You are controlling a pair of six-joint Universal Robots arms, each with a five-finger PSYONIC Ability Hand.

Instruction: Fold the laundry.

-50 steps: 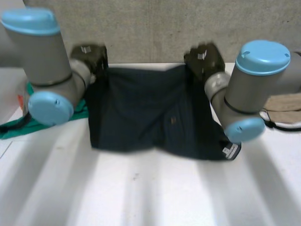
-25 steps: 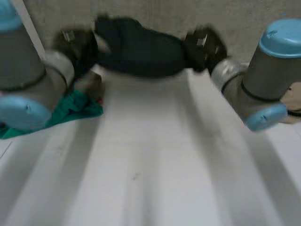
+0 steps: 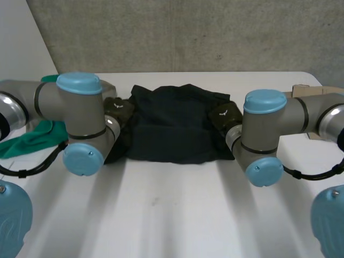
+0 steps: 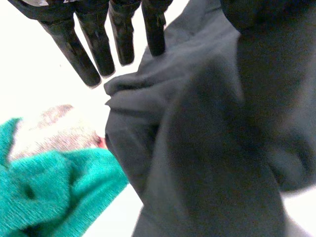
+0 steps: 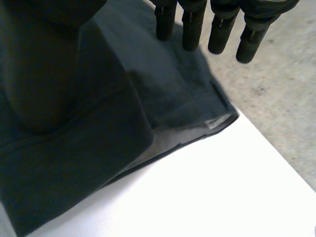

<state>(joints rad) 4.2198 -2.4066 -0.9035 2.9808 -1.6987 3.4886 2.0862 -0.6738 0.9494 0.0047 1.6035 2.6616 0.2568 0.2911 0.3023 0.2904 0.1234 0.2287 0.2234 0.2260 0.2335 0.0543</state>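
Dark-blue fabric makes up the garment [image 3: 174,126], which lies doubled over on the white desk [image 3: 172,215] in the upper middle of the head view. Its near fold is fairly straight and its far edge is bunched and uneven. The left hand [image 3: 119,107] sits at the garment's left edge and the right hand [image 3: 223,117] at its right edge.

In the left wrist view the fingers [image 4: 101,49] are straight and spread, mostly over bare desk. Only the one nearest the cloth touches a rumpled fold, and nothing looks pinched. The right hand's fingers [image 5: 190,29] are likewise straight and apart, with their tips over the layered corner of the garment. A green cloth [image 3: 27,141] lies at the left of the frame, just beside the garment's left edge.

The step in hand looks like settling this fold. To do it well, the hands should probably lift clear without dragging the top layer. Smoothing from the middle outward would flatten the rumpled left side and line up the layers at the right corner. Keeping the green cloth from catching under the edge would help.
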